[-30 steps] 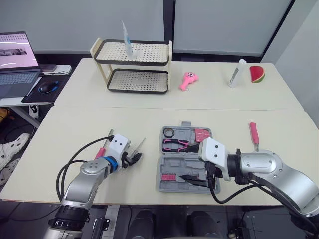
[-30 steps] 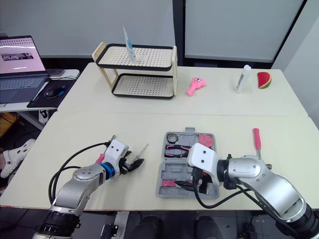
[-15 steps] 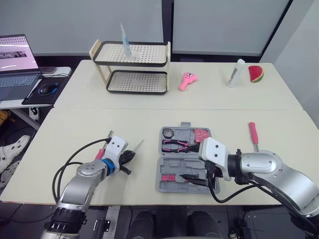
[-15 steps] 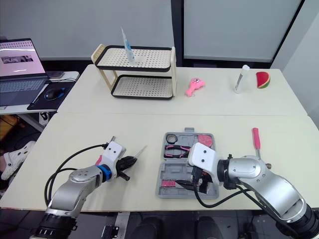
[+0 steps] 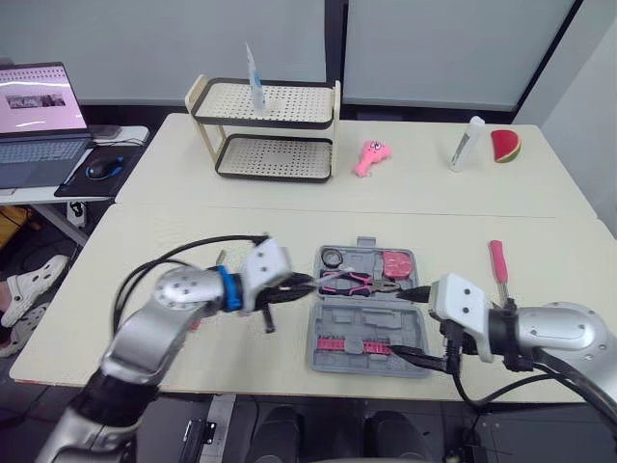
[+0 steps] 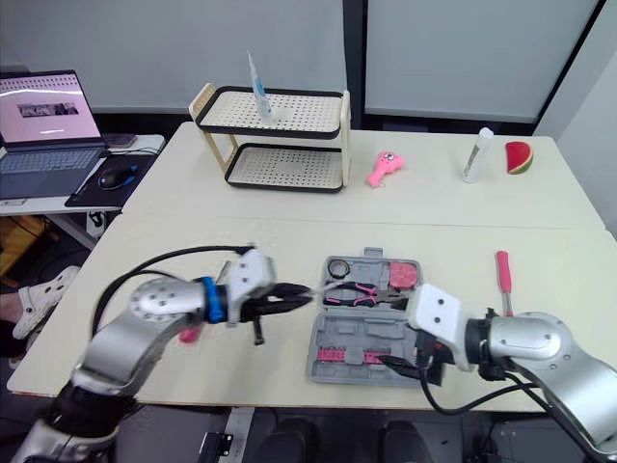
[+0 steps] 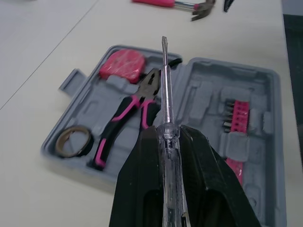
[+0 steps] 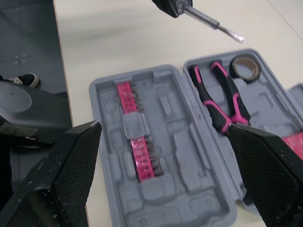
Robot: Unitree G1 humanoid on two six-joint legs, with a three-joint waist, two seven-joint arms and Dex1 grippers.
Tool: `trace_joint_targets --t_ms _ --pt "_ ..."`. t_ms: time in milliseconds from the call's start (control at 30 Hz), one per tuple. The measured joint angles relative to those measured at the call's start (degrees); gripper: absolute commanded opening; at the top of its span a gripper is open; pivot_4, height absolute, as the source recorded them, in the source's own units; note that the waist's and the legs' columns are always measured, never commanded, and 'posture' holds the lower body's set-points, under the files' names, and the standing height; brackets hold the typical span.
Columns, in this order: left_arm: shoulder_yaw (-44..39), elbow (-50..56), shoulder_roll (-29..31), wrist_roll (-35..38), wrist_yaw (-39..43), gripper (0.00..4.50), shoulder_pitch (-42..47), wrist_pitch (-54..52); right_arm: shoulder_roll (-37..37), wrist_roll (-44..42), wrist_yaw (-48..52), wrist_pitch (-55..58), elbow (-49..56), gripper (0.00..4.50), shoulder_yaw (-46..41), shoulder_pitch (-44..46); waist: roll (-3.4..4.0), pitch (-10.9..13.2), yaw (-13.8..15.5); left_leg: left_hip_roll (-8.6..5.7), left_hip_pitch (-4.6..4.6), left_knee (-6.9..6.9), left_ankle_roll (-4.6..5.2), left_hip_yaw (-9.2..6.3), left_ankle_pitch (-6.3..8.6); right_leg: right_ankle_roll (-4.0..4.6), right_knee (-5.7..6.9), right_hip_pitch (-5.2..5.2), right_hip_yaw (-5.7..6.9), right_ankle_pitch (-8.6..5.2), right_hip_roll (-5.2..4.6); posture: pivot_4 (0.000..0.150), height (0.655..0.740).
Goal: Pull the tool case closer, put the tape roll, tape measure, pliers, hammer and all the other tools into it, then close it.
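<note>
The grey tool case (image 5: 368,311) lies open near the table's front edge. It holds a tape roll (image 5: 331,258), a pink tape measure (image 5: 395,262), pink-handled pliers (image 5: 353,282) and a pink bit strip (image 5: 349,344). My left gripper (image 5: 287,287) is shut on a clear-handled screwdriver (image 7: 164,94), held above the table at the case's left edge with its tip pointing over the pliers. Open at the case's right edge is my right gripper (image 5: 416,326), its fingers (image 8: 71,165) spread wide with nothing between them. A pink-handled hammer (image 5: 498,262) lies on the table right of the case.
A two-tier rack (image 5: 266,130), a pink toy (image 5: 371,156), a white tube (image 5: 464,143) and a watermelon slice (image 5: 504,145) stand at the back. A laptop (image 5: 39,121) sits on a side table at the left. A small pink tool (image 6: 189,335) lies under my left arm.
My left gripper has lifted the screwdriver off the table and swung right to the case's left edge. My right gripper has drawn back from over the case to its right edge.
</note>
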State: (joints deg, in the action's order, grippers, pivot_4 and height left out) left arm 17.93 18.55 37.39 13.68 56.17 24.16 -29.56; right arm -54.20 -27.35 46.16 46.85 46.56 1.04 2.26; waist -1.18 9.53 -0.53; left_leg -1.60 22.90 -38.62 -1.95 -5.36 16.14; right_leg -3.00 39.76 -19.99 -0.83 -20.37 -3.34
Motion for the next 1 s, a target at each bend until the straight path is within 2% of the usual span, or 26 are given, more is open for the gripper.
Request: trace_joint_targets --t_ms 233,400,700,1000 --pt "11.08 -6.31 -4.81 -7.24 0.63 0.22 5.88 -1.53 -1.10 0.25 -1.37 1.96 -0.03 4.50 0.38 -1.21 -0.01 0.00 -0.92 0.05 0.02 0.00 0.01 -0.01 0.00 0.00 0.02 -0.01 0.00 0.00 0.07 0.150 0.7290" --pt "15.48 -11.57 -8.49 -11.82 -0.42 0.22 7.47 -0.23 -1.11 0.99 -1.77 1.97 -0.04 4.50 0.91 -0.98 -0.02 0.01 -0.91 0.06 0.02 -0.01 0.01 -0.02 0.00 0.00 0.02 -0.01 0.00 0.00 0.08 0.150 0.7290" --pt "17.79 -18.57 -11.41 -17.49 -0.42 0.22 8.65 5.08 -1.11 1.37 -1.87 2.03 -0.03 4.50 0.97 -1.03 -0.02 0.01 -0.86 0.05 0.02 -0.03 0.01 -0.02 0.00 0.00 0.00 0.00 0.01 0.00 0.06 0.150 0.7290" --pt "17.76 -21.44 -13.22 -19.69 -0.42 0.22 8.71 7.36 -1.11 1.36 -2.33 2.31 -0.02 4.50 0.96 -1.11 -0.02 0.01 -0.84 0.05 0.03 -0.04 0.01 -0.03 0.00 0.00 0.01 0.00 0.00 0.00 0.06 0.150 0.7290"
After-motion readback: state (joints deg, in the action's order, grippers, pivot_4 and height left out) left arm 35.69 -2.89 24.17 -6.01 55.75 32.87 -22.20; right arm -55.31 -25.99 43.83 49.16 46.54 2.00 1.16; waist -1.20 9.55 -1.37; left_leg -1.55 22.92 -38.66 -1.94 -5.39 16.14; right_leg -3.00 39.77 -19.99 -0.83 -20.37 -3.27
